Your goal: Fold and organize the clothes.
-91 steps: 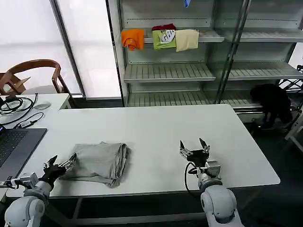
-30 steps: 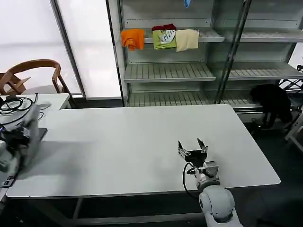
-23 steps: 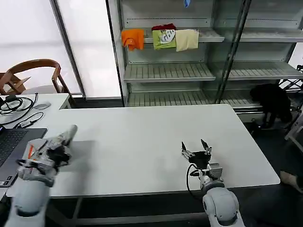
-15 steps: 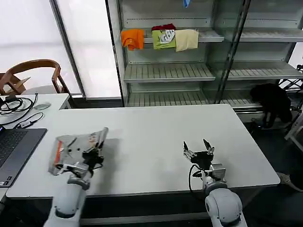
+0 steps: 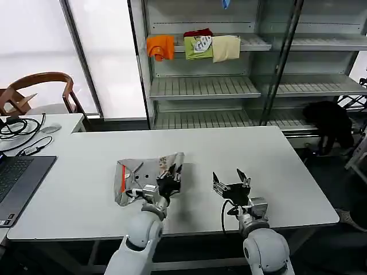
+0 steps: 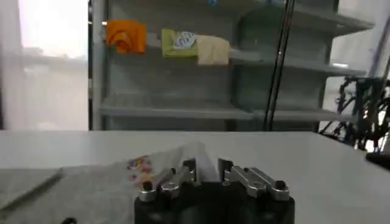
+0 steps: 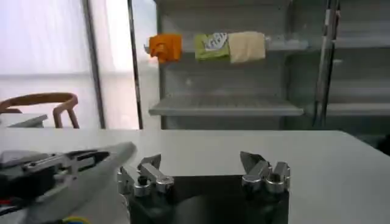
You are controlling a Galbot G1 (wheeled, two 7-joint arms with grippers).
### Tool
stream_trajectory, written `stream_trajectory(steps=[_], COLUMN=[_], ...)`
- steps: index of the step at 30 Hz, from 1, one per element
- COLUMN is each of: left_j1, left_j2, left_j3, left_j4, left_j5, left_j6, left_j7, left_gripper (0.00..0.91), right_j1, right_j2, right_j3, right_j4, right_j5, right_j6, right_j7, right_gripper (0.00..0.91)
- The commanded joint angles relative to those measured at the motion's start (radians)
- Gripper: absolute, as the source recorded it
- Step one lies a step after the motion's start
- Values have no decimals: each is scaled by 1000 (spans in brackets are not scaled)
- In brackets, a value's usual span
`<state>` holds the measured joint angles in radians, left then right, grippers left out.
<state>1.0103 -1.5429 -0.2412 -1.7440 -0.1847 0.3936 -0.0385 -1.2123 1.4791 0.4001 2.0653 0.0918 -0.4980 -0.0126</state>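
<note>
Head view: left gripper [image 5: 170, 172] fingers pinch the folded T-shirt [image 5: 137, 177] for carrying; right gripper [image 5: 230, 182], at 3 o'clock, waits with fingers spread above the tabletop [image 5: 275, 172].

light grey T-shirt [image 5: 143, 175], multicolour print, orange-red strip

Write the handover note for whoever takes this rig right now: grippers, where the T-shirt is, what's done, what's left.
Left gripper: shut on the folded T-shirt, holding it over the middle of the table, orange-red neck strip facing out.
Right gripper: open, empty, idle over the table beside the shirt.
Done: shirt is folded and picked up.
Left: put it away, probably on the shelf behind the table, where orange, green and cream cloths already lie on the upper level. Then release and pull the left arm back.
</note>
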Motion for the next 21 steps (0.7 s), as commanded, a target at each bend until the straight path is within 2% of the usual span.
stream_trajectory(steps=[1, 5, 9, 10, 16, 19, 21], left_j1=[-56, -21, 40, 61, 159, 228, 266], left_j2=[-37, 71, 181, 236, 423, 461, 462], left_j3=[65, -53, -280, -350, -627, -664, -667], left_j4=[-93, -178, -236, -236, -152, -117, -115], left_j5=[-273, -238, -249, -261, -373, -421, -456], left_j6=[60, 15, -3, -12, -54, -60, -49], left_j7=[-119, -58, 37, 57, 122, 128, 127], left_gripper=[907, 907, 907, 907, 907, 907, 907], right_j1=[-6, -13, -15, -16, -15, -12, -12], right_j2=[18, 17, 4, -3, -21, -20, -20], right_j3=[-25, -35, -31, -27, -16, -20, -23], right_j4=[14, 17, 10, 6, -10, -24, -30], right_j5=[3, -63, -85, -87, -82, -81, -85], right_j6=[-58, -48, -27, -20, -8, -8, -9], right_j7=[-6, -8, -5, -5, -5, -2, 14], right_gripper=[907, 907, 907, 907, 907, 907, 907])
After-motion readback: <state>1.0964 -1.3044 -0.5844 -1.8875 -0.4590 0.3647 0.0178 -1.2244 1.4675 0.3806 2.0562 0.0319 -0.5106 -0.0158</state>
